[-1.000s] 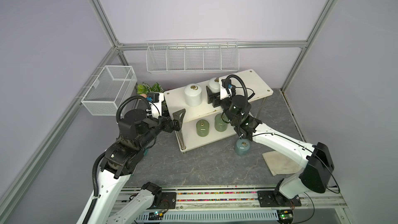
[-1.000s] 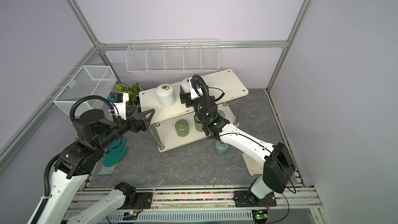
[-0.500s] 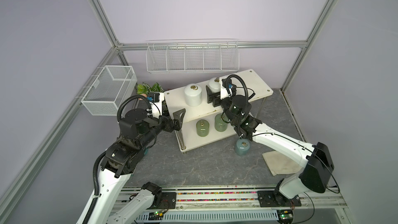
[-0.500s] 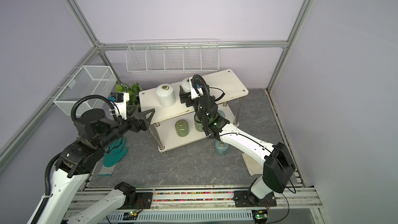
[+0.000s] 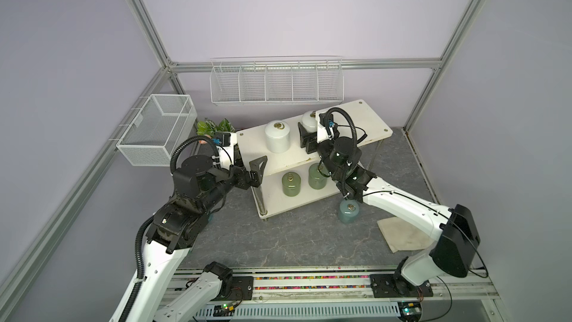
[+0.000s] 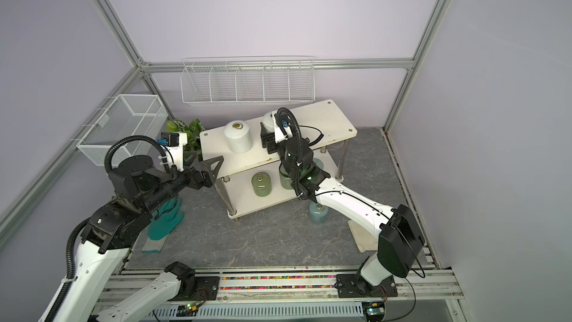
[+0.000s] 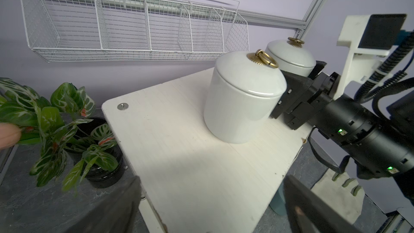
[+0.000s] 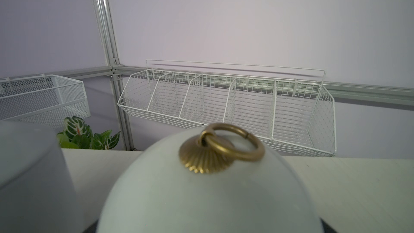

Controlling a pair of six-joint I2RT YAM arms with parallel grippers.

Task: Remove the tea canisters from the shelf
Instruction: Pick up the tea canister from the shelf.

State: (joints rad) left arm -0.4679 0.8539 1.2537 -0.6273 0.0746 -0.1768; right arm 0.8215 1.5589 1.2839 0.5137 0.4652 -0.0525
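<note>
Jaws of the right gripper (image 5: pixel 309 133) have just closed onto the white tea canister (image 5: pixel 309 118) at 1 o'clock of its white twin (image 5: pixel 277 136) on the shelf (image 5: pixel 365 122), top tier, so lifting looks next; the left gripper (image 6: pixel 205 162) waits, jaws spread and empty.

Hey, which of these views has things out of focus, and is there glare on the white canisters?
Right wrist view: the front white canister is soft, the wire basket behind sharp. Left wrist view: the left hand shows its fingers as dark blurs; a thin glare line rims the front white canister.
</note>
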